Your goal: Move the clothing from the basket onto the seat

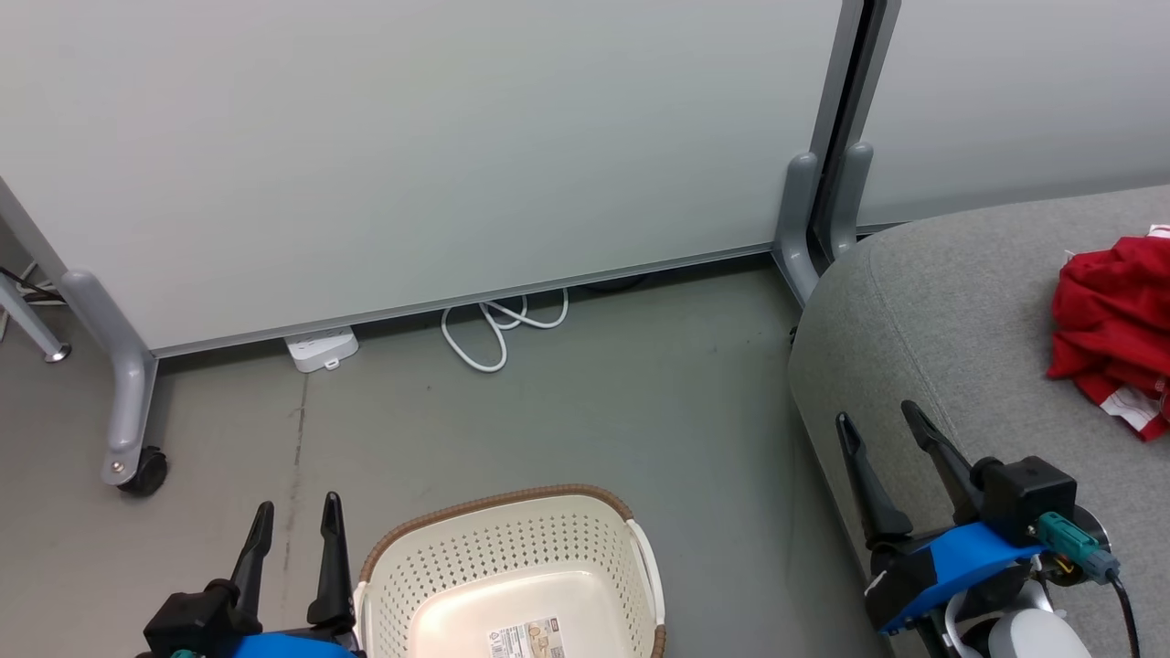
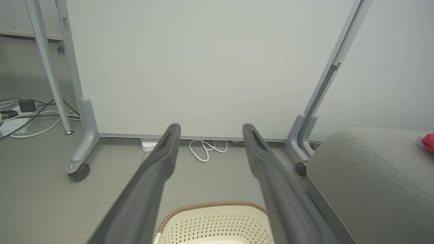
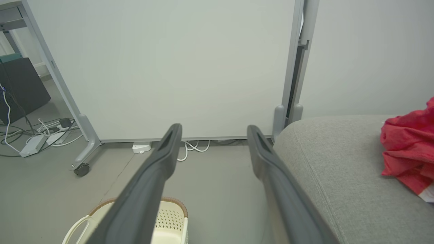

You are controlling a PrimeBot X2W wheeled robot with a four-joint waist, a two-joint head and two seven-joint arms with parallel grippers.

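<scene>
The cream basket (image 1: 512, 567) stands on the floor at the bottom centre of the head view, with a paper label on its bare bottom. It shows again as the basket (image 2: 217, 223) and the basket (image 3: 166, 220) in the wrist views. Red clothing (image 1: 1111, 329) with white trim lies crumpled on the grey seat (image 1: 951, 329) at the right; clothing (image 3: 407, 149) and seat (image 3: 339, 169) show in the right wrist view, the seat (image 2: 373, 176) in the left. My left gripper (image 1: 297, 516) is open just left of the basket. My right gripper (image 1: 879, 411) is open over the seat's front left corner.
A pale partition panel (image 1: 411, 155) on grey legs with a castor (image 1: 142, 471) stands behind the basket. A white power strip (image 1: 320, 349) and coiled white cable (image 1: 498, 329) lie at its foot. More cables and adapters (image 3: 37, 135) lie on the floor far left.
</scene>
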